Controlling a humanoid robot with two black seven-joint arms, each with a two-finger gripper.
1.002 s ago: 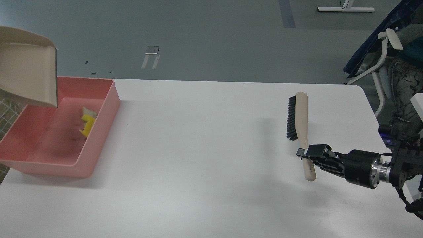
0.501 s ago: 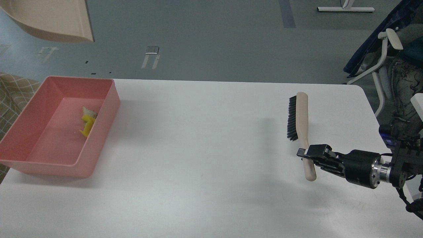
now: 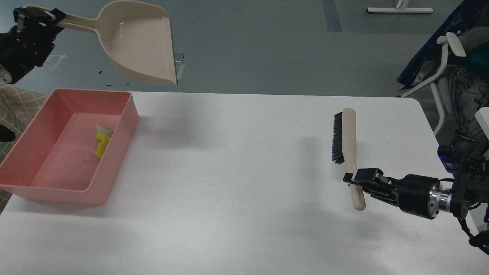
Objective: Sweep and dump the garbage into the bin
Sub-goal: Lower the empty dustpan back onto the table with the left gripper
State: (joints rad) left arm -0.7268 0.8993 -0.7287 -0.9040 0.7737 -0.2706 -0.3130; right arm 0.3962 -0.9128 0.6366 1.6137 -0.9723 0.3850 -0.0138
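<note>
The pink bin (image 3: 114,160) stands at the table's left edge. Inside it lie the yellow sponge piece (image 3: 101,146) and the white bread slice (image 3: 103,130), touching each other. My left gripper (image 3: 36,18) is shut on the handle of the beige dustpan (image 3: 141,46) and holds it high, above and behind the bin's far right corner; the pan looks empty. My right gripper (image 3: 353,180) is shut on the handle of the beige brush (image 3: 348,133), whose black bristles point left.
The white table (image 3: 237,183) ends at a rounded far right corner. An office chair (image 3: 450,72) stands beyond it on the right. A tan checked surface (image 3: 15,103) shows left of the bin.
The dustpan went from tipped over the bin's left side, up and to the right, now level with the left gripper in view. The garbage settled in the bin. The right arm barely moved.
</note>
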